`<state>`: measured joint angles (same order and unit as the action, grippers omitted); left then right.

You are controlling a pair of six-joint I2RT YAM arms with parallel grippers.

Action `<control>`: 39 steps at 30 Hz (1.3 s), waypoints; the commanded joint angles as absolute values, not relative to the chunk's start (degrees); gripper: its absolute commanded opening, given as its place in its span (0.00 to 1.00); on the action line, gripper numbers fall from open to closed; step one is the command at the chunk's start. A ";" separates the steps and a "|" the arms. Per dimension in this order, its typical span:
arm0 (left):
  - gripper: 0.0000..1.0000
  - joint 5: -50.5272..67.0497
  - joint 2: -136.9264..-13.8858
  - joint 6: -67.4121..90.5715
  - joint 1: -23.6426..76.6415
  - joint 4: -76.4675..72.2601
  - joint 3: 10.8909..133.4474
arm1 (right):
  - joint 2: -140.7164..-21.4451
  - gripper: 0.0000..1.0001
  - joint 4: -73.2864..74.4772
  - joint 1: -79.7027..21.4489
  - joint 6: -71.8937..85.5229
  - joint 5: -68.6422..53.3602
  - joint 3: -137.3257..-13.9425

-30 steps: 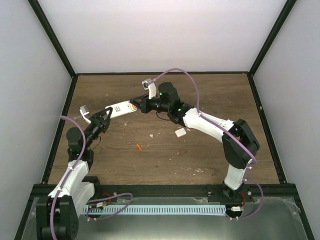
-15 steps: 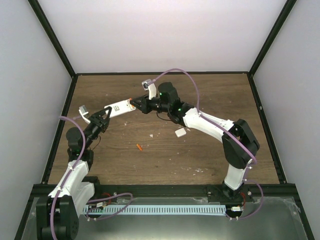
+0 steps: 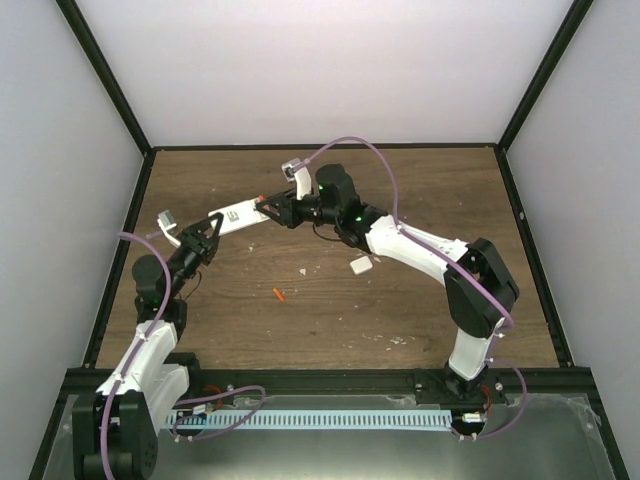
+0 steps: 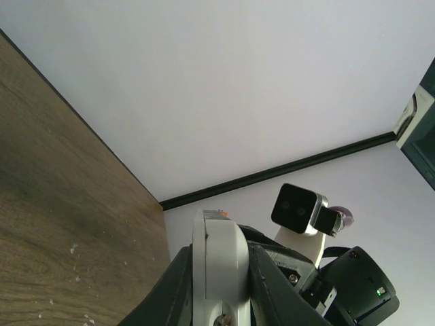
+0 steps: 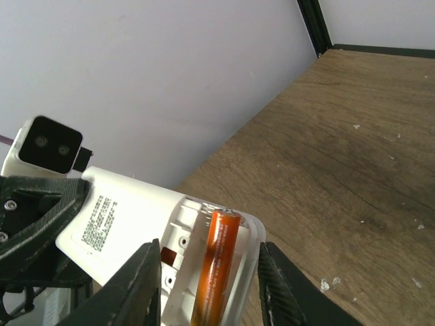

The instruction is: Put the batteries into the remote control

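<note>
my left claw clenched on the remote control, right claw released at its 2 o'clock end, battery seated between the spread fingers, spare battery on the worktop at 5 o'clock, well apart

A small white cover piece lies on the brown wooden counter, with pale crumbs scattered nearby.
</note>
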<state>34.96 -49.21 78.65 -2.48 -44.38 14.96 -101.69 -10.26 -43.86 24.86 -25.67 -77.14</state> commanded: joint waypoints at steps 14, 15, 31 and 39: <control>0.00 35.83 -48.79 80.75 -2.50 -49.98 14.68 | -94.16 0.63 -5.88 -42.66 24.53 -24.00 -81.26; 0.00 35.90 -48.78 81.14 -2.49 -50.19 14.74 | -94.13 0.64 -5.56 -41.95 26.27 -25.21 -81.47; 0.00 37.94 -48.69 87.07 -2.46 -54.69 15.44 | -98.44 0.64 1.99 -34.06 47.24 -45.40 -87.01; 0.00 38.00 -48.83 88.20 -2.51 -56.24 15.46 | -102.24 0.61 0.79 -34.32 50.82 -49.47 -87.80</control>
<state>37.74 -49.10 87.07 -2.46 -51.94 14.96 -100.33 1.15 -33.95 47.68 -45.58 -85.14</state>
